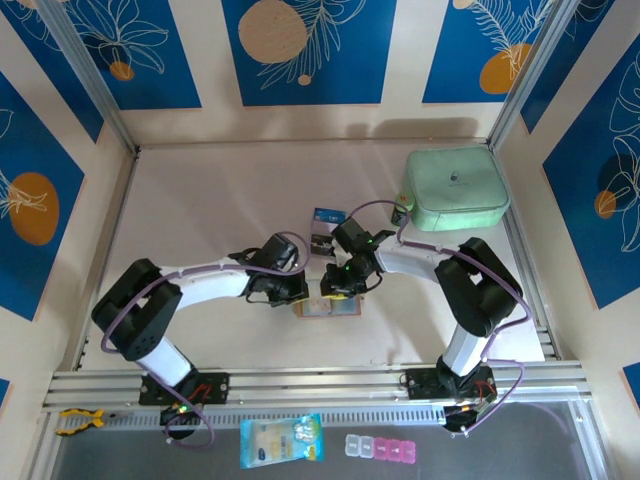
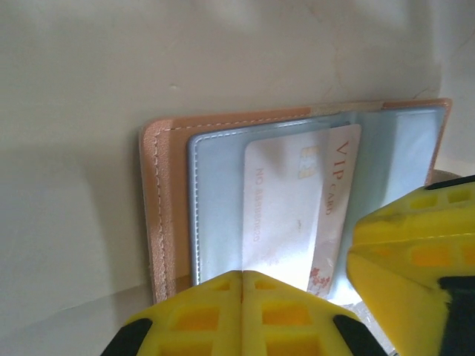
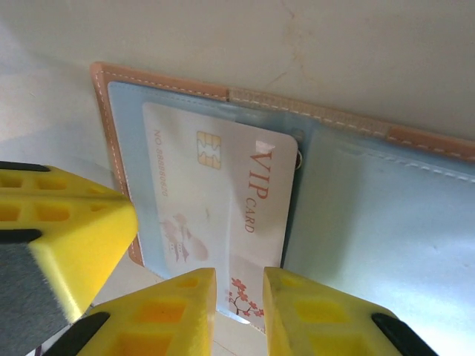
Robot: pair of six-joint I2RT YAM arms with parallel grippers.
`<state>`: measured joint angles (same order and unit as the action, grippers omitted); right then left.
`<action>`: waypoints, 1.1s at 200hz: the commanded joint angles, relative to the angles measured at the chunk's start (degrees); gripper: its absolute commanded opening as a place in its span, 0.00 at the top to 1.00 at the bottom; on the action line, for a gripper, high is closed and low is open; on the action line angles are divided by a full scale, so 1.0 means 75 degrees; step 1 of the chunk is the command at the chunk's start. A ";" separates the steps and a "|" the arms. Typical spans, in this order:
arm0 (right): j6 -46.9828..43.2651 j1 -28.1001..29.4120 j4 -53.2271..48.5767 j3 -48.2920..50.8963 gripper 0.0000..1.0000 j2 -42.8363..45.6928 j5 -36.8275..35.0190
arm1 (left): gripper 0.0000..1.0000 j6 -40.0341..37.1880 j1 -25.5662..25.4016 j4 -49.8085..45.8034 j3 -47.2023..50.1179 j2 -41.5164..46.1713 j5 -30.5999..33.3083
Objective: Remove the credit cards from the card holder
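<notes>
The card holder (image 1: 342, 309) lies open on the table between both arms, showing a tan edge (image 2: 159, 193) and pale blue-grey pockets. One white credit card (image 2: 289, 208) marked VIP sits in a pocket (image 3: 223, 185). My left gripper (image 2: 243, 293) is shut, its tips at the near edge of that pocket; whether they pinch anything I cannot tell. My right gripper (image 3: 240, 300) is narrowly open just above the card's blossom-printed end. In the top view the left gripper (image 1: 310, 293) and right gripper (image 1: 340, 288) almost touch. A blue and dark grey box lies just beyond.
A mint-green case (image 1: 455, 188) stands at the back right. On the near ledge lie a blue-and-yellow packet (image 1: 282, 440) and a clear-and-pink pill box (image 1: 380, 447). The right gripper's finger (image 2: 408, 259) crowds the left wrist view.
</notes>
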<state>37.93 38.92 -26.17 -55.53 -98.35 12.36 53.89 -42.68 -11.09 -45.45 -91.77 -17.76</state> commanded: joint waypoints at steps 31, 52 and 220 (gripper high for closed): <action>-0.0042 -0.0079 -0.0013 0.0167 0.75 0.0077 0.0074 | 0.97 -0.0021 -0.0090 0.0108 -0.0069 -0.0378 -0.0161; -0.0067 -0.0101 0.0032 0.0195 0.75 0.0004 0.0086 | 0.97 -0.0021 -0.0098 0.0121 -0.0069 -0.0439 -0.0164; 0.0231 -0.0423 0.1452 0.1049 0.76 0.0301 0.0985 | 1.00 -0.0125 -0.0093 -0.0337 -0.0182 -0.0617 -0.0011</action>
<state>38.20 36.38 -19.55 -50.39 -98.54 16.43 53.87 -43.00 -10.11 -46.48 -94.37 -18.61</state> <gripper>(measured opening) 0.241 0.060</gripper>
